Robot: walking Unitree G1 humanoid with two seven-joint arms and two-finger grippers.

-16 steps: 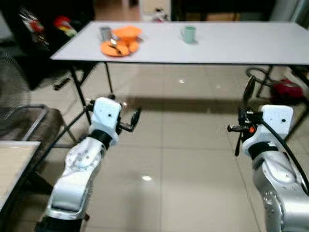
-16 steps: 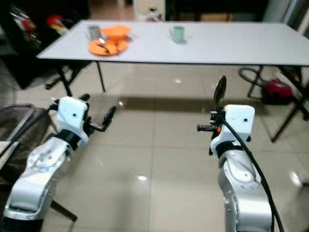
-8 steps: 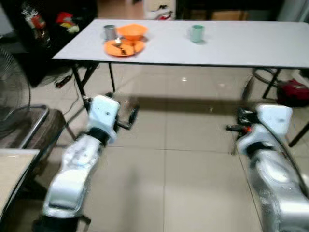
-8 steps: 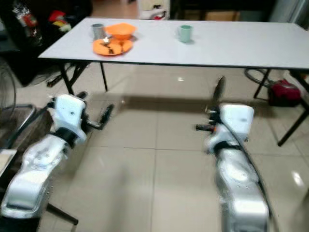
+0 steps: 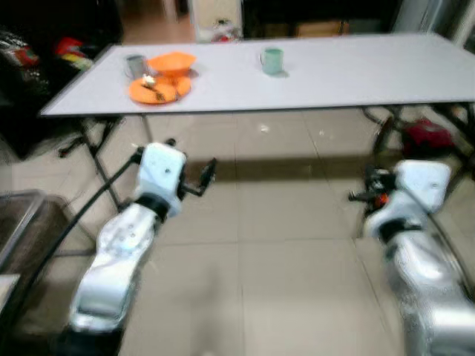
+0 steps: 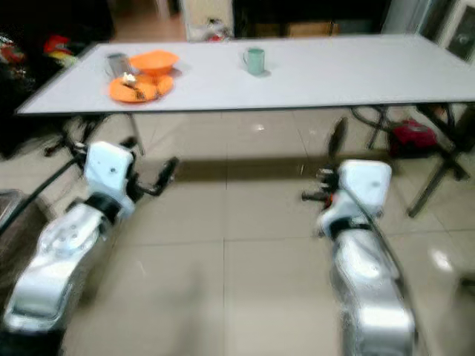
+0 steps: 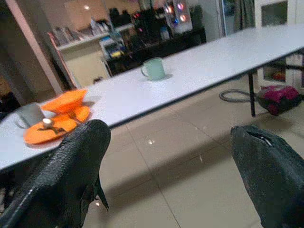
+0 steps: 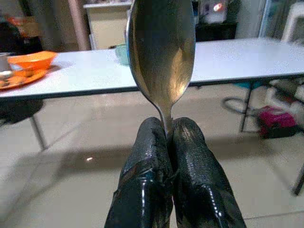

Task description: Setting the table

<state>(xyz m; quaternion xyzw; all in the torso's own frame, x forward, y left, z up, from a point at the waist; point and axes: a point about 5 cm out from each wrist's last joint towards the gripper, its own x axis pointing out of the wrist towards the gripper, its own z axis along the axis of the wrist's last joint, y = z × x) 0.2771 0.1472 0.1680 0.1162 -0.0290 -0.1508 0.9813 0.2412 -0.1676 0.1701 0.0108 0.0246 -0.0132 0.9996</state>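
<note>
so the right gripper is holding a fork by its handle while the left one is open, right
Not a fork: the right gripper is shut on a spoon, its bowl sticking up past the fingertips, as the right wrist view shows. The left gripper is indeed open.

The surface (image 5: 349, 70) stands ahead across the floor (image 5: 274, 245). On its left end a plate (image 5: 152, 90) sits with a bowl (image 5: 171, 62) behind it and a cup (image 5: 135, 65) left of that. A mug (image 5: 272, 60) stands well right of them.
</note>
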